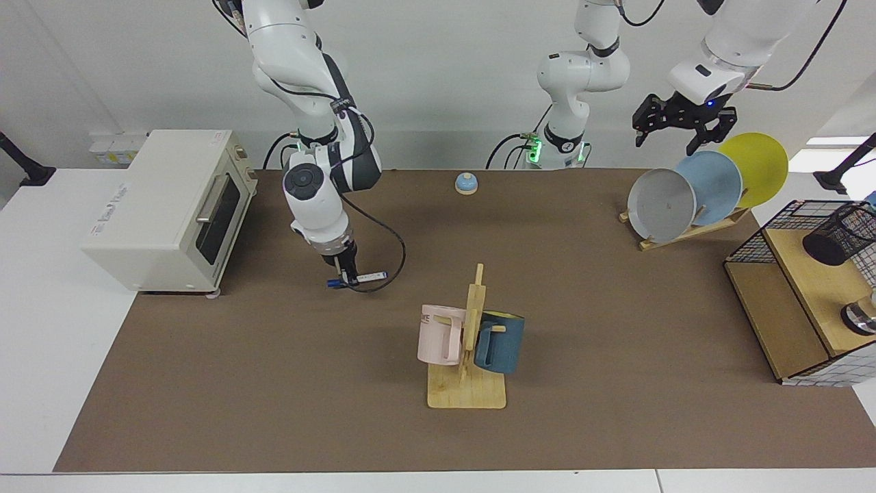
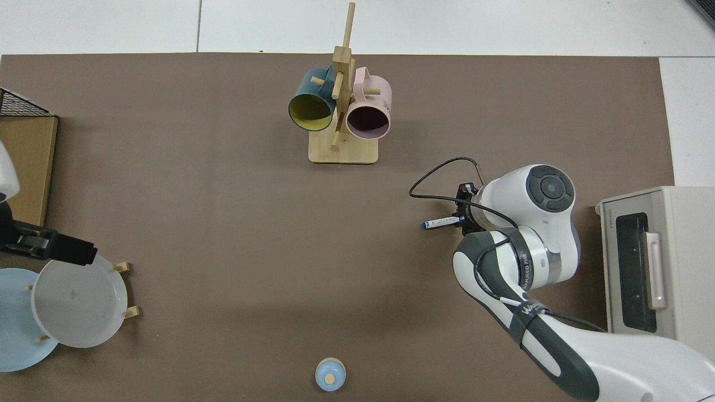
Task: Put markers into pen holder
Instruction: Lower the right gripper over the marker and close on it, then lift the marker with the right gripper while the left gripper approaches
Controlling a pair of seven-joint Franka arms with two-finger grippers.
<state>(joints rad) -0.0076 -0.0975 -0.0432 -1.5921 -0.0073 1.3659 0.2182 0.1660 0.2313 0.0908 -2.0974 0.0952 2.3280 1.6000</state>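
The right gripper (image 1: 348, 274) points down over the brown mat (image 1: 274, 383), its fingers closed across the marker (image 1: 363, 277) near its blue tail end, so that most of the barrel sticks out sideways toward the mug tree (image 1: 472, 342); in the top view the same gripper (image 2: 463, 215) holds the marker (image 2: 441, 223) roughly level and slightly slanted. The marker looks lifted just clear of the mat, though contact is hard to judge. It is slim, with a white barrel carrying small print and blue at both ends. The left gripper (image 1: 684, 127) waits high above the plate rack (image 1: 684, 229), fingers spread and holding nothing. The pen holder (image 1: 838, 236), a black mesh cup, stands upright on the wooden shelf of the wire basket (image 1: 753, 236) at the far side of the table from the marker; its inside is too dark to make out. On the mug tree hang a pink mug (image 1: 438, 334) and a dark blue mug (image 1: 499, 341). A toaster oven (image 1: 171, 205) stands near the right arm.
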